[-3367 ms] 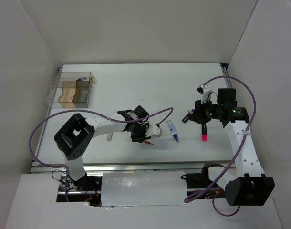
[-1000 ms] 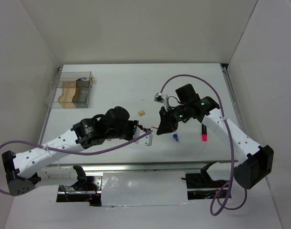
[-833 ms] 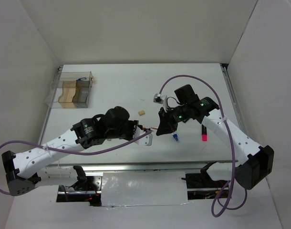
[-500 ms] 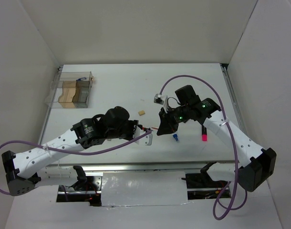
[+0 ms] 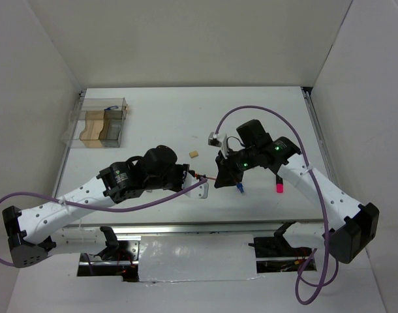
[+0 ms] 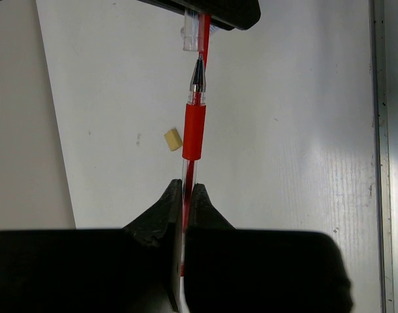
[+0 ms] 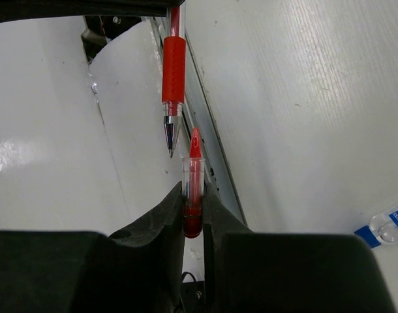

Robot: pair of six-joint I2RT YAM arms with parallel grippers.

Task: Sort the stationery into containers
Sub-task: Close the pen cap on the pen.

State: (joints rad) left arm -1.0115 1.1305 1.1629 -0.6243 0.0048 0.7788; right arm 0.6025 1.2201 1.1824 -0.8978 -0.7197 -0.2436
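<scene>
Far left on the table (image 5: pixel 160 117) stands a clear box (image 5: pixel 98 124), tan and brown blocks showing through its walls. Over the near middle, the left gripper (image 6: pixel 184 195) is clamped on the clear barrel of a red pen (image 6: pixel 194 130), whose rubber grip and bare metal tip point right. A small tan eraser (image 5: pixel 194 154) lies just beyond it.

Facing the pen, the right gripper (image 7: pixel 193 195) pinches its cap (image 7: pixel 193 173), a clear sleeve with a red clip, with the open end toward the tip. The tip sits just beside the cap's mouth and is not yet inside. From the right wrist it looks slightly off to one side.

Capping it well probably calls for a small sideways correction to bring the two into line, then a slow, straight push. Both grips need to stay firm, since so thin a pen could pivot between the jaws.

Below the right gripper lies a blue-capped tube (image 5: pixel 239 188), and a pink marker (image 5: pixel 278 188) lies further right.
</scene>
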